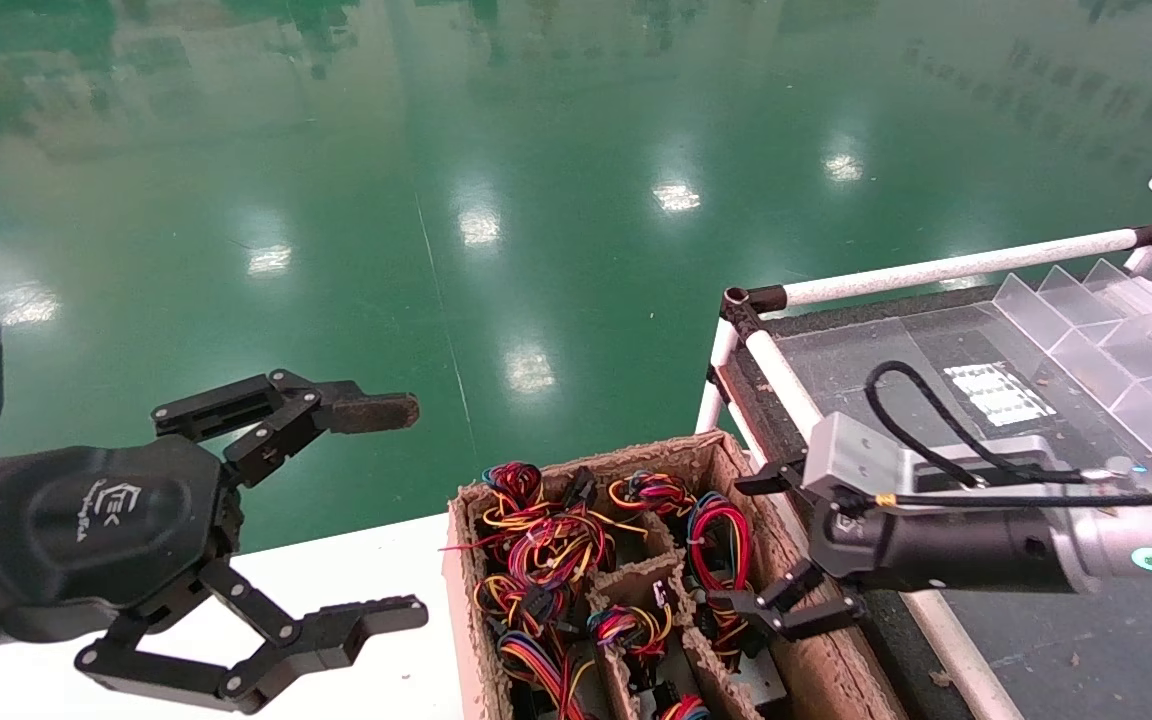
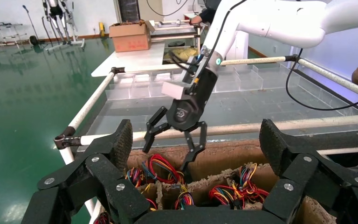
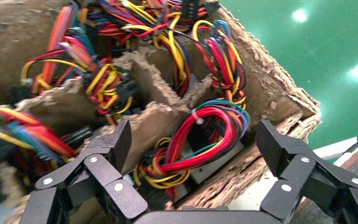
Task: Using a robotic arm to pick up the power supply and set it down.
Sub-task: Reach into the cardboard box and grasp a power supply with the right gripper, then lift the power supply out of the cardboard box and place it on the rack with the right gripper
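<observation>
1. Brown pulp-cardboard divided tray (image 1: 826, 670), packed with wire bundles.
2. Black linked two-finger right gripper (image 1: 781, 545), fingers spread and empty, poised over the tray's right-hand compartments.
3. Black left gripper with worn brownish pad (image 1: 391, 510), splayed wide, empty, left of the tray.
4. Silver-grey power supply with red-yellow wire bundle (image 3: 200, 154), seated in a tray compartment directly beneath the right gripper.

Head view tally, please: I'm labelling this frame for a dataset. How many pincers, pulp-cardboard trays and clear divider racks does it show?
Pincers: 2 (left pincer, right pincer, both open)
Cardboard tray: 1
Clear divider rack: 1
Total: 4
</observation>
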`<state>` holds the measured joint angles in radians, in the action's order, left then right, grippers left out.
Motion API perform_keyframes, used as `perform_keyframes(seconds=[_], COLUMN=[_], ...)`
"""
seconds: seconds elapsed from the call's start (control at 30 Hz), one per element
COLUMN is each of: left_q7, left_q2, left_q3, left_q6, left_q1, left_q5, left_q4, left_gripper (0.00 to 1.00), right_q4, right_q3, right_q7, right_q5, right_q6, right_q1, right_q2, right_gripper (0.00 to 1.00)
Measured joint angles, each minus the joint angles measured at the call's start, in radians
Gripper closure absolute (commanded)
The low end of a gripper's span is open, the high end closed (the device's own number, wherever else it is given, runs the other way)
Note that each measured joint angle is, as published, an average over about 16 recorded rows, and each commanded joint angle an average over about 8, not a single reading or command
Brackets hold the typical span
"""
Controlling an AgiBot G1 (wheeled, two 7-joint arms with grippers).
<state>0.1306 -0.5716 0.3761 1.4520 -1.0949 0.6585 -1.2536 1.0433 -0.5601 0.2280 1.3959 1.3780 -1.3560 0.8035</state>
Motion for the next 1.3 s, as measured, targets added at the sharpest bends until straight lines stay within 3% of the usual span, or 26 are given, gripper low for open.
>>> perform_keyframes(seconds=[0.53, 1.03, 1.3], left_q7=[0.0, 0.0, 0.0], left_q2=[0.0, 0.0, 0.0], left_q3=[0.0, 0.0, 0.0], left_q6=[0.0, 0.0, 0.0], left_q1=[0.0, 0.0, 0.0], left_q5=[0.0, 0.0, 0.0], left_q4=[0.0, 0.0, 0.0], left_gripper=[0.0, 0.0, 0.0], right_q4=[-0.094, -0.109, -0.071], right_q3=[-0.024, -0.007, 0.038], right_q7=[-0.069, -0.088, -0.086], right_q5=[0.042, 0.009, -0.059], right_q6=[-0.009, -0.002, -0.02], right_q1=[-0.028, -0.005, 0.03], right_q2=[0.059, 0.036, -0.002], right_gripper=[1.0, 1.0, 1.0])
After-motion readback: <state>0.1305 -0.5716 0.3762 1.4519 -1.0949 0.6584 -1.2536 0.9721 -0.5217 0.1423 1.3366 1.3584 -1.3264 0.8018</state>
